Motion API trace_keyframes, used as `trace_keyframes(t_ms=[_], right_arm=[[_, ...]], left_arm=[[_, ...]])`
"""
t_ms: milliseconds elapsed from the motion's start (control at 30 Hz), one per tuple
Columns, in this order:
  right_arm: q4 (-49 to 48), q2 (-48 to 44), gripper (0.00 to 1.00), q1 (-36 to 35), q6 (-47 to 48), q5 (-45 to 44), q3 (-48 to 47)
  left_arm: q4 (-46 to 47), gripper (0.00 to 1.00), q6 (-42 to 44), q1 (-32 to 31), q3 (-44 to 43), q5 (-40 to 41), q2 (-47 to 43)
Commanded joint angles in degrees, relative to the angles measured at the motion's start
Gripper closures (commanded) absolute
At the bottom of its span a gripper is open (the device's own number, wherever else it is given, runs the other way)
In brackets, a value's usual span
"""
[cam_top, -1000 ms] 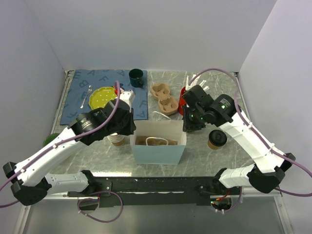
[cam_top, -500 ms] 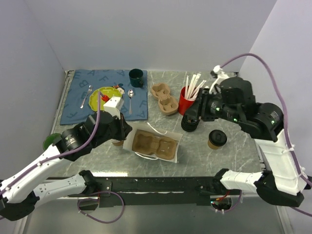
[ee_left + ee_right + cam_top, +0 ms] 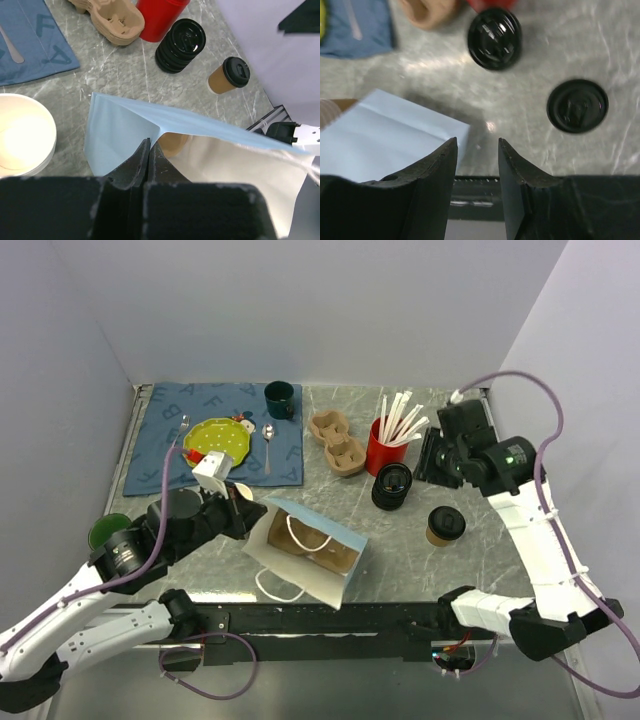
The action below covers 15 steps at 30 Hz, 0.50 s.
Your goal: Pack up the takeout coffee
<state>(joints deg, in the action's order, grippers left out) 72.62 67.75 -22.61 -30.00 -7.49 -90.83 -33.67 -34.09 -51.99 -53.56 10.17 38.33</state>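
left gripper (image 3: 150, 146) was pinching the rim of the tipped bag (image 3: 120, 132) up front, coffee (image 3: 444, 525) sat upright on the table (image 3: 420, 565) right of it by the lid stack (image 3: 391, 485), and right gripper (image 3: 477, 145) hung spread, empty.

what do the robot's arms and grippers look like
Both the left arm and right arm have white shell links joined by black round joints. A purple cable trails along each. The right arm shows a small green light. The jaws are matt black, curved and tapering, on black wrist blocks.
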Motion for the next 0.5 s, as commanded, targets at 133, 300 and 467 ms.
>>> trace_keyframes(t_ms=[133, 300, 467], right_arm=[[0.16, -4.82, 0.56, 4.33, -3.94, 0.88, 11.72], [-4.94, -3.24, 0.58, 4.07, 3.36, 16.06, 7.08], [2.60, 0.01, 0.55, 2.84, 6.88, 18.73, -4.61]], left_arm=[[-0.95, 0.99, -1.68, -0.04, -0.05, -0.16, -1.94], [-5.08, 0.99, -3.00, 0.04, -4.60, 1.16, 1.83], [-25.19, 0.97, -9.24, -0.04, -22.88, 4.06, 18.78]])
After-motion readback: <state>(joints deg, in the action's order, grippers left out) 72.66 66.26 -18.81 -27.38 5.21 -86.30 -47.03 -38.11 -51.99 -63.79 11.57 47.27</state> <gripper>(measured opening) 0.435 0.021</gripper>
